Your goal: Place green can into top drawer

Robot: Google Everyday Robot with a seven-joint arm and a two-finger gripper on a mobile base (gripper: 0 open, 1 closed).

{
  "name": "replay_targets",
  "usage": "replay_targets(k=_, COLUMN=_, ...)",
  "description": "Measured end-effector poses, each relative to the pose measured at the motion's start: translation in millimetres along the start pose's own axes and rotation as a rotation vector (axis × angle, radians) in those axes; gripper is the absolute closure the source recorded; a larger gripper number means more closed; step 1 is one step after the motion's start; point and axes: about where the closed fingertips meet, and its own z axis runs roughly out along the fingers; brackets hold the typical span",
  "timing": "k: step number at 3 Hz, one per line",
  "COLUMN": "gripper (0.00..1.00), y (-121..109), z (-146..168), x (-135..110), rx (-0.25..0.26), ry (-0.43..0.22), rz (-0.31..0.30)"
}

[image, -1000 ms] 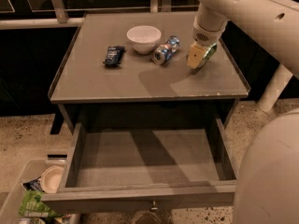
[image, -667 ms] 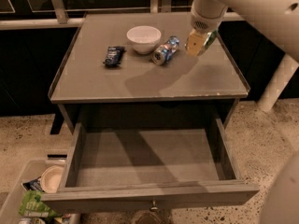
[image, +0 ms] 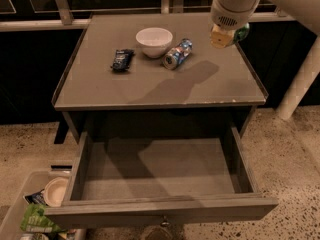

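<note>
While above cabinet [image: 150,86] — green can [image: 241,33] within gripper [image: 225,37] jaws

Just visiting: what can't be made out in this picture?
All in the camera view:
The green can: mostly hidden behind the end effector gripping it in the air, upper right; label unreadable.
The arm: cut off by the top and right edges.
The top drawer: its rear lies in shadow under the tabletop.
The bin: cut by the left and bottom edges.
The dark packet: print too small.
</note>
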Motion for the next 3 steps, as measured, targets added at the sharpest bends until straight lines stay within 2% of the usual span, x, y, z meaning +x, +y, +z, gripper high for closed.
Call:
replay_targets(k=1, gripper=1.0, y=34, z=-6, x=9, rx=-0.072, ry=-0.03, rz=-0.047)
replay_targets(k=2, gripper=1.0, y=71, z=-8, x=17, rx=-0.197, ry=-0.074, rz=-0.108)
replay_targets(k=3, gripper=1.0, y=93, z=-19, x=19, rx=-0.271, ry=-0.128, rz=-0.185)
